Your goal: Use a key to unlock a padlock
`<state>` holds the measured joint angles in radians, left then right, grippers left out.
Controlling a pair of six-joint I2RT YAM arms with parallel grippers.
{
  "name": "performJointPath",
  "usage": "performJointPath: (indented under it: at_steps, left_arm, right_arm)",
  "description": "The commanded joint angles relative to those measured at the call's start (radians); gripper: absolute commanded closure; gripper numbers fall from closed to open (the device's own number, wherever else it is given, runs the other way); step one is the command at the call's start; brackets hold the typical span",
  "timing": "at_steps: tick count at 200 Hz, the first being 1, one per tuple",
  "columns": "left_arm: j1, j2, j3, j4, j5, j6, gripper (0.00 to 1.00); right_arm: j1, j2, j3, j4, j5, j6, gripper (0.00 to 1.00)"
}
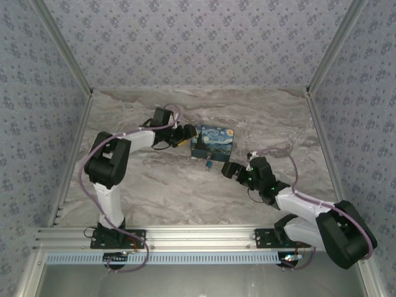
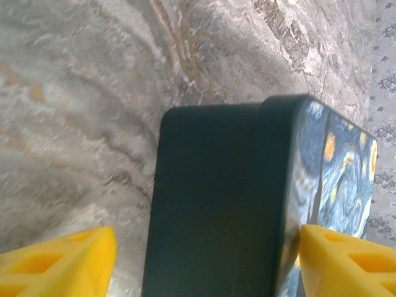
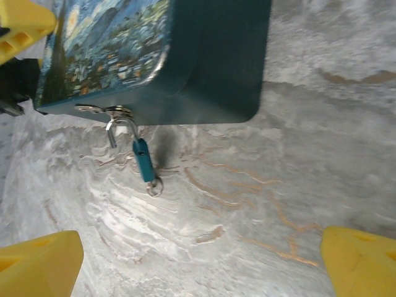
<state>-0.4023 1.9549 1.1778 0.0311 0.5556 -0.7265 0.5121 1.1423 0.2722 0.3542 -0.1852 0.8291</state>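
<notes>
The small blue padlock (image 3: 143, 161) hangs from the hasp on the front of the starry-night box (image 3: 111, 43). One end of its silvery shackle (image 3: 112, 133) stands free of the body. A tiny metal ring (image 3: 154, 186), the key's head as far as I can tell, sticks out of the body's lower end. My right gripper (image 3: 198, 266) is open a short way in front of the padlock (image 1: 208, 162), with bare table between its yellow fingers (image 3: 37, 266). My left gripper (image 2: 207, 260) straddles the box's (image 2: 216, 204) dark end. A gap shows beside its left finger (image 2: 68, 260).
The box (image 1: 212, 141) sits mid-table on the marble-patterned top (image 1: 154, 185). Patterned walls close the table in at the back and on both sides. The left gripper (image 1: 185, 135) is at the box's left end, the right gripper (image 1: 229, 170) near its front right.
</notes>
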Motion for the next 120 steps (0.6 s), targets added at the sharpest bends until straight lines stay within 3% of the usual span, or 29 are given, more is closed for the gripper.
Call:
performJointPath:
  at_steps: [1,25,66,83,120]
  left_arm:
    - [0.019,-0.015,-0.117,-0.040,-0.044,-0.001,0.26]
    - [0.023,-0.047,-0.196,0.002,-0.043,-0.017,0.27]
    - [0.023,-0.117,-0.310,0.048,-0.062,-0.046,0.27]
    - [0.023,-0.135,-0.334,0.054,-0.064,-0.051,0.27]
    - [0.023,-0.158,-0.356,0.068,-0.070,-0.072,0.27]
  right_arm:
    - [-0.004,0.063,0.015,0.171,-0.133,-0.035,0.02]
    - [-0.003,0.152,0.069,0.236,-0.209,-0.056,0.09]
    - [-0.003,0.278,0.119,0.333,-0.215,-0.108,0.14]
    - [-0.006,0.338,0.122,0.417,-0.227,-0.117,0.21]
    - [-0.004,0.465,0.121,0.620,-0.236,-0.088,0.24]
